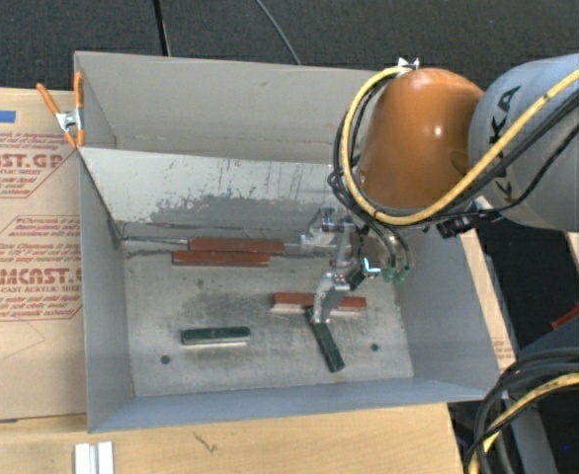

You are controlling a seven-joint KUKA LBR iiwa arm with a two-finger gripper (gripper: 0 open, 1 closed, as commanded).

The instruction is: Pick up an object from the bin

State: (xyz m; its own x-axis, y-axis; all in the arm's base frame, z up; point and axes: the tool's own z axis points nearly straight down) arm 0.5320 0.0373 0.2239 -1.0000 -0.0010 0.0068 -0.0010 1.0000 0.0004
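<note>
My jaws hang low over the short red-brown bar [291, 303] at the right middle of the bin [102, 294], touching a dark green stick [329, 352]. I cannot tell if they are apart. I should pinch only the bar, across its thin sides.

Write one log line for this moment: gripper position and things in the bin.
gripper: over short red-brown block | tilted dark green bar: beside block | long red-brown bar: behind | level dark green bar: left
</note>
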